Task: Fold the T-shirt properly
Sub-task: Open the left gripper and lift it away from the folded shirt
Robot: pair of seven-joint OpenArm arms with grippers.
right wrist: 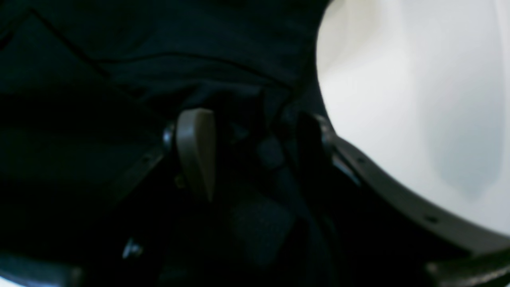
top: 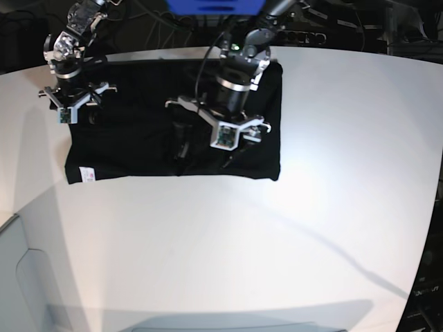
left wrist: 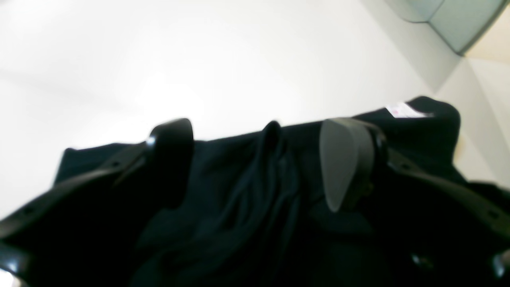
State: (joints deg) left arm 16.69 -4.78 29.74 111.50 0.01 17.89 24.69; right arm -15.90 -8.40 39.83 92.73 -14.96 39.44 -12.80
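A broad white table [top: 332,207] fills the base view, and the T-shirt [top: 138,131] lies on its far half as a dark, roughly rectangular slab, already doubled over so that no sleeve shows at its outline and no print faces up; that shape suggests the fold is well along, with further narrowing left to do. A small white tag [top: 87,174] sits at the near corner on the base view's left, and the same tag appears at the far edge of the cloth in the left wrist view, which helps fix how the garment is oriented. The left gripper [left wrist: 259,159] hangs high over the middle of the shirt, its fingers [left wrist: 342,163] spread apart with a raised ridge of black cloth between them but not pinched, so it reads as a release rather than a grasp. The right gripper [right wrist: 255,151] stands at the far corner of the shirt on the base view's left, jaws apart, with a bunched fold of fabric lying in the gap; whether the pads actually press that fold cannot be told from the dark, blurred wrist picture. Its post at the corner would suit pinning or lifting that edge for the next fold.
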